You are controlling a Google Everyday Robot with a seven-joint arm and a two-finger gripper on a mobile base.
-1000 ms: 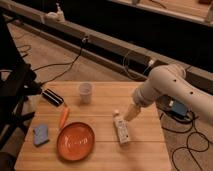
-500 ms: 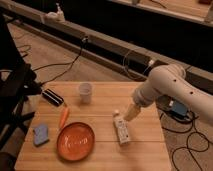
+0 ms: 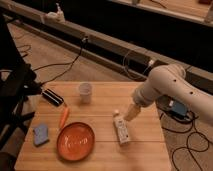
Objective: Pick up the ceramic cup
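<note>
The ceramic cup (image 3: pixel 85 92) is a small plain white cup standing upright near the back of the wooden table (image 3: pixel 100 150), left of centre. My gripper (image 3: pixel 131 113) hangs from the white arm over the right part of the table, well to the right of the cup. It is high above the cap end of a white bottle (image 3: pixel 121 129) that lies on its side.
An orange plate (image 3: pixel 75 140) sits at the front left, with a carrot (image 3: pixel 63 117) and a blue sponge (image 3: pixel 40 133) to its left. A black rectangular object (image 3: pixel 52 97) lies at the back left. Cables run over the floor behind and right of the table.
</note>
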